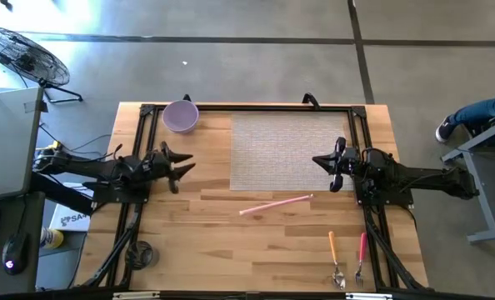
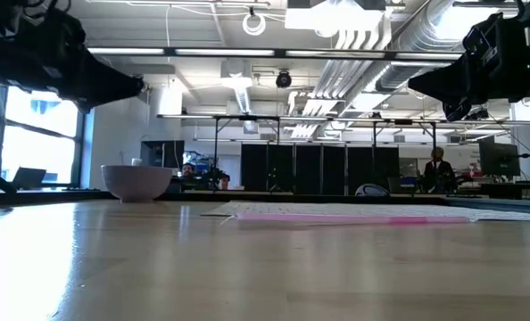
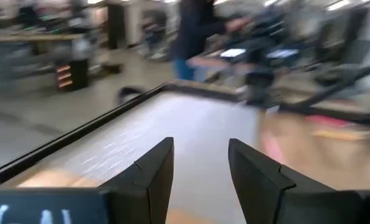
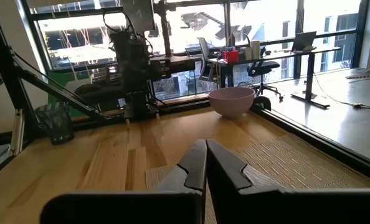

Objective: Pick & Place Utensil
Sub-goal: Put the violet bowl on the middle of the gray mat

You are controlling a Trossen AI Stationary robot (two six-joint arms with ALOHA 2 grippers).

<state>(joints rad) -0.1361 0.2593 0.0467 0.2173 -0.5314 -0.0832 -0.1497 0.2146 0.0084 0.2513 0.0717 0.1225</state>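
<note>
A pink utensil (image 1: 275, 204) lies flat on the wooden table just near of the woven placemat (image 1: 287, 150); in the low view the pink utensil (image 2: 341, 218) shows as a thin strip. A lilac bowl (image 1: 180, 116) stands at the far left; the same bowl (image 4: 232, 101) appears in the right wrist view. An orange-handled utensil (image 1: 334, 257) and a red-handled fork (image 1: 361, 258) lie near the right near edge. My left gripper (image 1: 179, 161) hovers open left of the mat; my left gripper (image 3: 200, 171) shows its spread fingers. My right gripper (image 1: 331, 164) is shut above the mat's right edge.
A black frame rail (image 1: 247, 106) runs around the table's far side and both flanks. A fan (image 1: 22, 55) stands on the floor beyond the far left corner. A person's leg and shoe (image 1: 472, 117) show past the right edge. Bare wood lies between the arms.
</note>
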